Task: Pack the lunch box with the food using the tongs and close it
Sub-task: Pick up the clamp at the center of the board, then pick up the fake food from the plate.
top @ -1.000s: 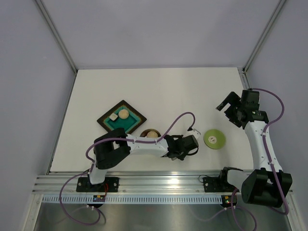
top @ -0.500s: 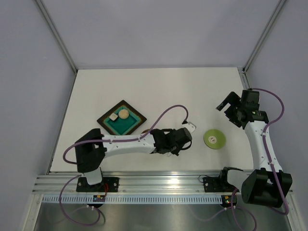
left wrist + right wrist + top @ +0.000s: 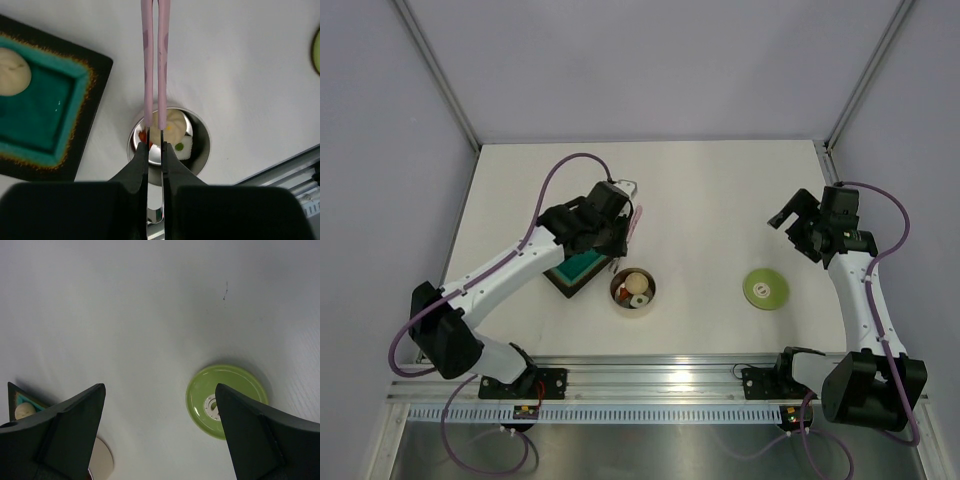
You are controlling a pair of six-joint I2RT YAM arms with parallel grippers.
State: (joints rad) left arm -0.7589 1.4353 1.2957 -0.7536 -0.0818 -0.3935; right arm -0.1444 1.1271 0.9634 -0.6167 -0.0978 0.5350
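Note:
The steel lunch box (image 3: pixel 633 289) stands open near the table's front middle. It holds food: a beige bun (image 3: pixel 170 122), a white cube (image 3: pixel 182 145) and a red bit (image 3: pixel 142 136). Another bun (image 3: pixel 12 70) lies in the teal tray (image 3: pixel 50 100). My left gripper (image 3: pixel 612 218) hovers over the tray's right part, shut on the pink tongs (image 3: pixel 155 60). The tongs' arms are squeezed nearly together and their handles run off the wrist view's top edge. The green lid (image 3: pixel 766 288) lies flat to the box's right. My right gripper (image 3: pixel 796 216) hangs open and empty behind the lid (image 3: pixel 225 400).
The dark square tray (image 3: pixel 575 272) is mostly hidden under my left arm in the top view. Purple cables loop off both arms. Grey walls close the table at the back and sides, and a metal rail runs along the near edge.
My left arm has swung from the front middle of the table back and left to above the tray, carrying the tongs and uncovering the lunch box. The right arm has not moved.

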